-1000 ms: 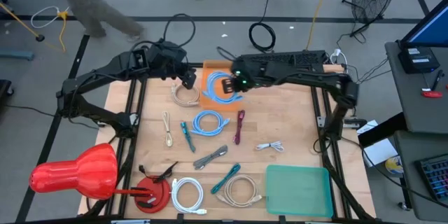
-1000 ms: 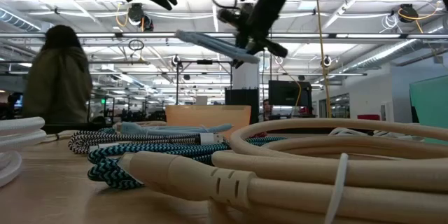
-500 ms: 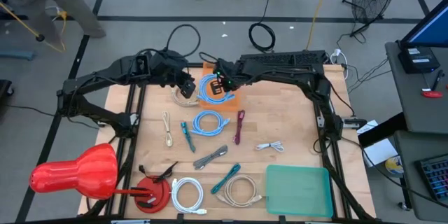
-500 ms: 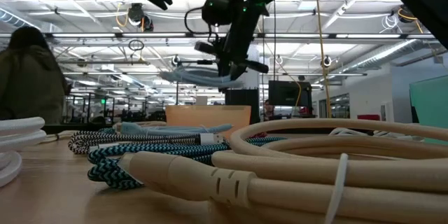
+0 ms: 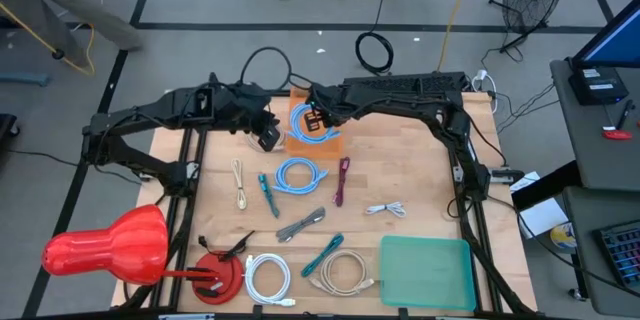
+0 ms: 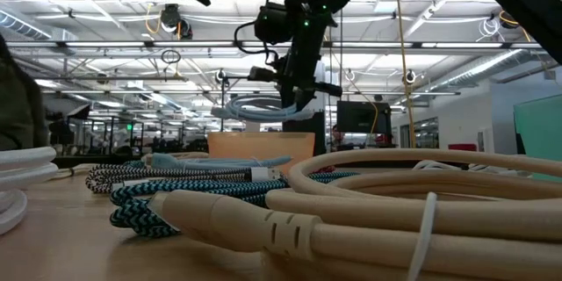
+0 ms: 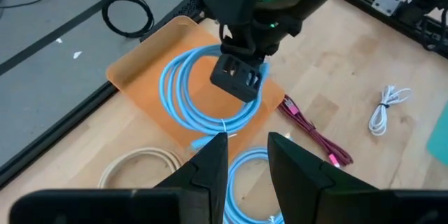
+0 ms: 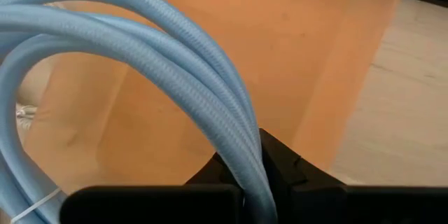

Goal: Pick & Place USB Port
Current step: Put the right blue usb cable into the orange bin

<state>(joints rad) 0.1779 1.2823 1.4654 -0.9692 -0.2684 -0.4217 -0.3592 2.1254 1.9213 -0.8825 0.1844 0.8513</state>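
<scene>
A light blue coiled cable point(image 5: 306, 128) hangs over the orange tray point(image 5: 330, 145) at the table's far middle, with my right gripper point(image 5: 318, 119) shut on it. In the low view the coil point(image 6: 255, 110) floats just above the tray's wall point(image 6: 263, 145). My left gripper point(image 5: 268, 140) hovers to the tray's left, beside it, open with nothing between its fingers point(image 7: 210, 171); it looks toward the tray and coil point(image 7: 189, 105). My right gripper pinches several strands of the coil's loop point(image 8: 240, 147) between its two fingers, on one side of the ring point(image 7: 260, 77). The fingers slant down from above and lie across the strands. The coil hangs roughly level below them, over the tray.
Another blue coil point(image 5: 298, 175), a beige coil point(image 7: 136, 171), a maroon cable point(image 5: 342, 180), a teal cable point(image 5: 268, 193) and a white cable point(image 5: 385, 210) lie mid-table. Near the front edge are white point(image 5: 268, 276) and beige point(image 5: 342, 272) coils, a green tray point(image 5: 425, 270) and a red desk lamp.
My right gripper has carried the blue coil toward the table's left and down, tipping more steeply, until it hangs just over the orange tray. My left gripper has shifted a little toward the near edge, still open.
</scene>
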